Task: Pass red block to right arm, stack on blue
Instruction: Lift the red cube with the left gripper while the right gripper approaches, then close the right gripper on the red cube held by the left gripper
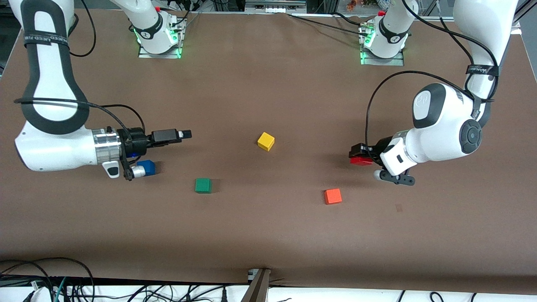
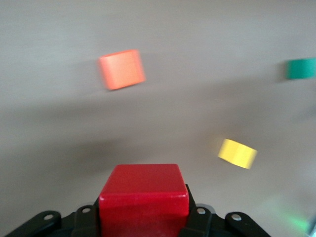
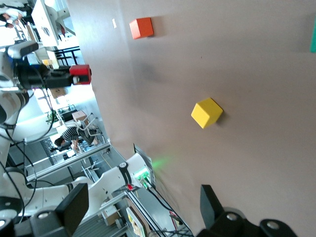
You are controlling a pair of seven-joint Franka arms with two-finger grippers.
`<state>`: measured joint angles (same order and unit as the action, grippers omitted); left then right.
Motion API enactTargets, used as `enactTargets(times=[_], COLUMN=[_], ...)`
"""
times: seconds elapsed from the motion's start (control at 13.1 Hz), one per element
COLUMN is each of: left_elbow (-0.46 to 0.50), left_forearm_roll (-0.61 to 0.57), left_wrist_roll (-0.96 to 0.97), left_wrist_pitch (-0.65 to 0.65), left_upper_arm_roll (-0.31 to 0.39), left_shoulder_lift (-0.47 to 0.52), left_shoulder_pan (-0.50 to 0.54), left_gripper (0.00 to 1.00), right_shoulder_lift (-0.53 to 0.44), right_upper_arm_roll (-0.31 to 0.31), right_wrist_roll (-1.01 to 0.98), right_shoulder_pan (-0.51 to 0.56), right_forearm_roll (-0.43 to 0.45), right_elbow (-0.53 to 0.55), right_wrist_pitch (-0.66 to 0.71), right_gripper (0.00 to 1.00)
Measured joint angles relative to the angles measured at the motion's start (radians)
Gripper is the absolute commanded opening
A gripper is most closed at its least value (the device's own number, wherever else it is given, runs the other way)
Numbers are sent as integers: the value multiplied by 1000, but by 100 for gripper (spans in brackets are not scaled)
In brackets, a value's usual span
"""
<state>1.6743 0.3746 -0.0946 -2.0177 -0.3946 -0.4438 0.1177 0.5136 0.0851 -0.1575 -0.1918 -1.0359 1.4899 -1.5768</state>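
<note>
Above the table | red block [image 1: 361, 160] bright, cube-shaped | left gripper [image 1: 355, 152] clamps it

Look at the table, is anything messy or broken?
Nothing stands out. The green, yellow, orange and blue blocks sit flat and apart on the table. The left hand holds the red block; the right hand waits open.

Left arm bent low toward own end of table, wrist pointing mostly down, left gripper [image 1: 356, 156] clamped on red block [image 1: 361, 160], held in air. Right arm bent low at own end, right gripper [image 1: 187, 134] slanting down, fingers wide apart.
</note>
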Motion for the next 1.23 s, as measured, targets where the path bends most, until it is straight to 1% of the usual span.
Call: enactTargets(times=[0.23,0.38,0.54,0.61,0.84,1.07,1.23], left_elbow=[-36,-52,-58,-66,-141,-207,-218], left_forearm_roll=[104,174,258,308,441,545,671], left_wrist_roll=[-202,-346,-526,-637,-915,-1112,-1249], left_wrist_pitch=[-11,-62,-92,-99,-103,-182,-265], left_upper_arm_roll=[-3,-4,-5,-7,-13,-16,-17], left_shoulder_lift=[-21,-37,-56,-69,-128,-210,-257], left_shoulder_pan=[-40,-67,-82,-84,-107,-180,-246], left_gripper=[5,5,0,0,0,0,0], right_shoulder_lift=[54,82,104,111,121,122,122], right_upper_arm_roll=[-11,-12,-13,-18,-41,-46,-46], right_wrist_roll=[-13,-14,-13,-13,-14,-14,-15], right_shoulder_pan=[-15,-20,-20,-20,-24,-50,-81], right_forearm_roll=[-147,-232,-279,-310,-410,-513,-557], right_elbow=[0,1,6,20,82,127,143], right_wrist_pitch=[-28,-28,-26,-24,-24,-24,-31], right_gripper=[100,100,100,100,100,100,100])
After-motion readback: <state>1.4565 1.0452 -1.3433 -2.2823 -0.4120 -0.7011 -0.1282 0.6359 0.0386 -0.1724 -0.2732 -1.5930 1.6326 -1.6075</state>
